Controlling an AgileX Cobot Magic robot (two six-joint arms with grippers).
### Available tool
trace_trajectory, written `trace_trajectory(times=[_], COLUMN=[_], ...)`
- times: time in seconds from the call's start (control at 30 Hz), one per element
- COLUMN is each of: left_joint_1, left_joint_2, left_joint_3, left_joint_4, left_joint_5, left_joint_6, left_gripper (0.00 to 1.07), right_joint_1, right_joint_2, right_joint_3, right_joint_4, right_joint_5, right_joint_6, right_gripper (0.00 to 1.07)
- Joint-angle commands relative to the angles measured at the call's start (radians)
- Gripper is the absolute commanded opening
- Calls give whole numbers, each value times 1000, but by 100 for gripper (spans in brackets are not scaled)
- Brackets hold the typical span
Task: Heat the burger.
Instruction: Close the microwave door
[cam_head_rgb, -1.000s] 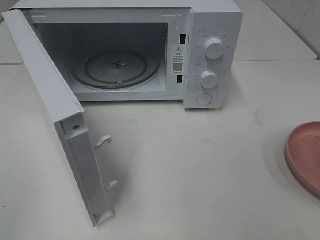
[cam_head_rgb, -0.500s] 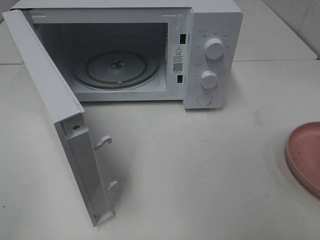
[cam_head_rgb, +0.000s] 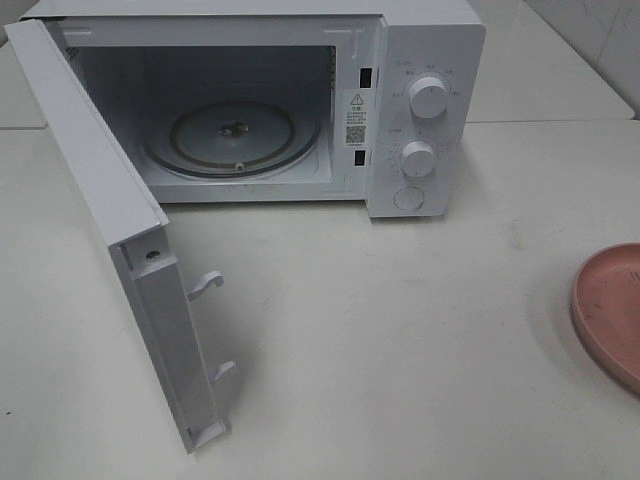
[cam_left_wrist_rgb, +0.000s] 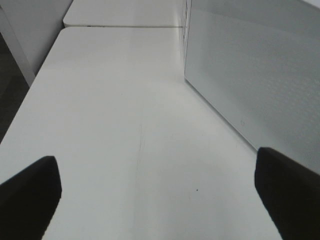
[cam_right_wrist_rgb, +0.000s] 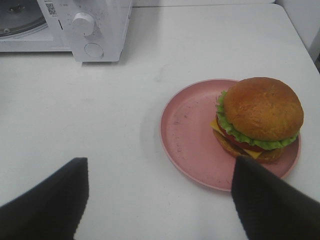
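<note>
Right wrist: burger (cam_right_wrist_rgb: 261, 116) on plate (cam_right_wrist_rgb: 190, 145), R hand (cam_right_wrist_rgb: 160, 200) spread, apparently empty.

Warning triangle, QR code on microwave (cam_head_rgb: 420, 110) sticker (cam_head_rgb: 355, 117); text illegible.

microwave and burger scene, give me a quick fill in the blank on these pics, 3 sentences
1. The microwave door stands ____.
2. The burger sits on a ____ plate.
3. The glass turntable inside the microwave has ____ on it.

Missing words: open; pink; nothing
</note>
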Motion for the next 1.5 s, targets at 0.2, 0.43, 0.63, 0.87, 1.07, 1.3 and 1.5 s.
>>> trace_trajectory(times=[0.2,0.43,0.63,0.87,1.07,1.3,1.5], left_joint_1=[1,1,1,1,1,0,0], left_joint_2=[140,271,432,598,730,913,997], left_joint_3=[-29,-26,60,184,297,364,364], left_joint_4=[-3,-2,5,1,9,40,114], left_joint_5=[-146,-234,-541,-901,-1280,-1533,-1597], left_joint_6=[-6,-6,-4,-4,-5,-17,-97], left_gripper=[73,22,0,0,0,0,0], right_joint_1=[-8,-8,-8,-8,-8,-8,-8], right_joint_2=[-27,-27,-27,-27,-27,-27,-27], right_joint_3=[3,3,3,3,3,3,3], right_joint_4=[3,3,3,3,3,3,3], right_joint_5=[-3,-3,-3,-3,-3,-3,-3], right_joint_6=[-14,-14,-14,-14,-14,-14,-14], right_gripper=[76,76,76,76,76,76,76])
